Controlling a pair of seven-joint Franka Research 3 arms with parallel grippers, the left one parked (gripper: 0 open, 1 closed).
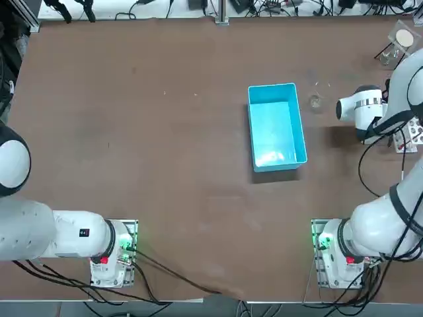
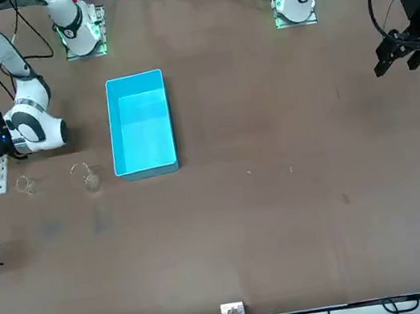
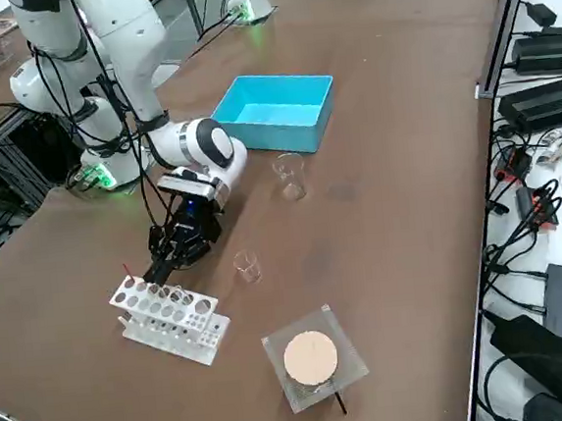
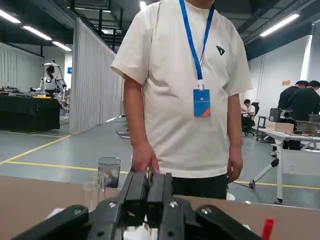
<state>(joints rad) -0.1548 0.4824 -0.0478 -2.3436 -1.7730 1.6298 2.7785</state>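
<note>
Clock bearings are taken on the overhead view, with the robot's bases at 6 o'clock.

1. Tool. The right gripper [image 3: 170, 260] sits low over the table [image 3: 399, 210] near its 3 o'clock edge, fingers pointing outward. In the wrist view the fingers [image 4: 135, 192] are drawn together. Something thin may be pinched between them, but this cannot be confirmed.

2. Nearest item. The test-tube rack [image 3: 167, 319] stands at 3 o'clock from the gripper, just beside the fingertips. Whether they touch it is not resolvable. Its long axis runs roughly 12 to 6, so the fingers meet its long side broadside. At least one red-tipped tube stands at the end nearest the gripper.

3. Surroundings.
- A small glass beaker [image 3: 247, 266] stands at about 11 o'clock from the rack, near it but apart.
- A larger beaker [image 3: 291, 176] stands further toward 10 o'clock.
- The blue bin [image 3: 270, 136] is at 9 o'clock from the gripper, well apart, with its long axis also 12 to 6.
- A mesh pad with a round disc [image 3: 311, 358] lies at 12 o'clock from the rack.

4. Personnel. A person [image 4: 182, 90] in a white shirt stands beyond the 3 o'clock edge, one hand beside a plastic cup [image 4: 109, 170]
</note>
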